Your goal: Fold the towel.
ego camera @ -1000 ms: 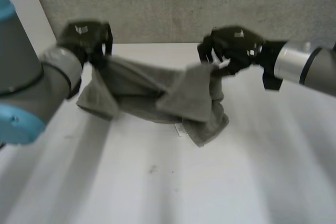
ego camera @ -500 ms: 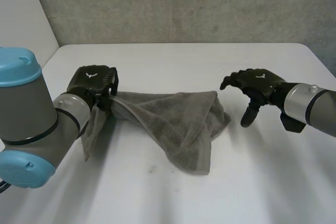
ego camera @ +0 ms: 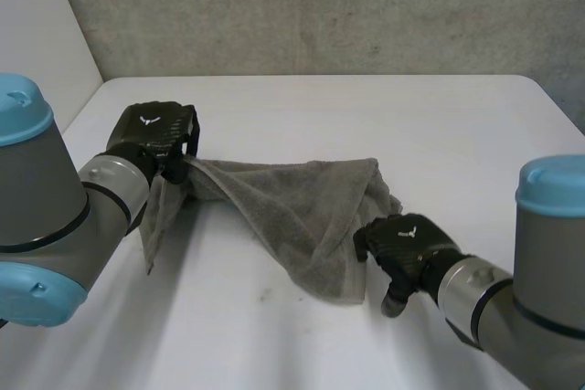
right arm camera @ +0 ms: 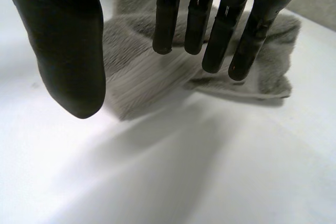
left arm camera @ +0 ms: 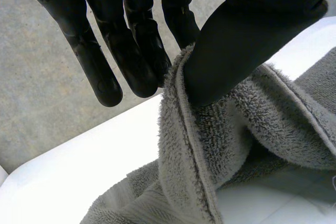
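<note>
Head view. The grey towel (ego camera: 302, 207) lay bunched on the white table (ego camera: 274, 344), a little left of the table's middle, with folds running from its left end to a broader, rumpled right part. The left hand (ego camera: 151, 139) was at the towel's left end, where the cloth was gathered up and a loose flap hung beside the forearm.

Left wrist view. The thumb pressed a hemmed edge of the towel against the fingers (left arm camera: 131, 56), so this hand was clamped on the cloth (the two outer fingers stood straight and clear of it).

Head view, right side. The right hand (ego camera: 402, 246) was just beside the towel's near right edge, palm down; whether it touched the cloth could not be made out.

Right wrist view. Its fingers (right arm camera: 191, 14) were straight and slightly spread, the thumb well apart from them, grasping nothing; the towel lay beyond the fingertips. A grey wall (ego camera: 320, 6) stood behind the table.
</note>
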{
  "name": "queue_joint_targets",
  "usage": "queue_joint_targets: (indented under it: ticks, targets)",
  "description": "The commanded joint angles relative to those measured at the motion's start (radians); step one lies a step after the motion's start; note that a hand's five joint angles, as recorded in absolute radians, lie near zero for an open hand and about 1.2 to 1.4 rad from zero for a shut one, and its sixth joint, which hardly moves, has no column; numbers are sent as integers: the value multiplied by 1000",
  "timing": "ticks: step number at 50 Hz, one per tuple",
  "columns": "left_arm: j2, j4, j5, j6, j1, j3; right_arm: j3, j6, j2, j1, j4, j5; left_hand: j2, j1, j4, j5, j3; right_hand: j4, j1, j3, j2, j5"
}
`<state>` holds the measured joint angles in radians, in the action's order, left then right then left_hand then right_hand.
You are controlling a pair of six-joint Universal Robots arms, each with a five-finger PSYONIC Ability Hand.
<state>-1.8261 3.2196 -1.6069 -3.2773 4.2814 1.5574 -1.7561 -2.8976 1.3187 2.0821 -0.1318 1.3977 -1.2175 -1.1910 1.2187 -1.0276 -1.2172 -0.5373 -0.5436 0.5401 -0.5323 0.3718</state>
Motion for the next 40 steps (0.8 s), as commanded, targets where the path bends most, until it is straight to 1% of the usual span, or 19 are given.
queue_joint_targets:
  ticks: [1, 3, 4, 5, 15, 22, 26, 32, 40]
  targets:
    - [1, 35, -1, -1, 0, 23, -39, 6, -19, 33, 90, -3, -179, -205, 178, -194, -179, 12, 18, -15, 7, -21]
    - [1, 37, 1, 1, 1, 24, -36, 5, -56, 44, 129, -3, -179, -205, 178, -194, -179, 143, 150, -146, 138, -152]
    - [-1, 37, -1, 1, 1, 26, -36, 5, -56, 44, 129, -3, -179, -205, 178, -194, -179, 144, 150, -147, 139, -153]
    - [-1, 37, -1, 1, 1, 27, -28, 3, -76, 49, 138, -3, -179, -205, 178, -194, -179, 196, 203, -199, 191, -205]
    - [-4, 39, -1, 1, 1, 27, 43, -6, -196, 84, 198, 1, -179, -205, 178, -194, -179, 220, 227, -223, 215, -229]
    - [-10, 49, -1, 1, 0, 27, 122, -9, -274, 98, 201, 10, -179, -205, 178, -194, -179, 197, 203, -200, 192, -206]
    - [-13, 52, -1, 1, 0, 27, 151, -11, -291, 98, 207, 27, -179, -205, 178, -194, -179, 182, 189, -185, 177, -191]
    - [-15, 52, -1, 1, 1, 27, 191, -11, -318, 98, 213, 63, -179, -205, 178, -194, -179, 89, 95, -91, 83, -98]
    - [-19, 54, -1, 1, 3, 27, 228, -12, -355, 98, 215, 67, -179, -205, 178, -194, -179, -20, -14, 17, -25, 11]
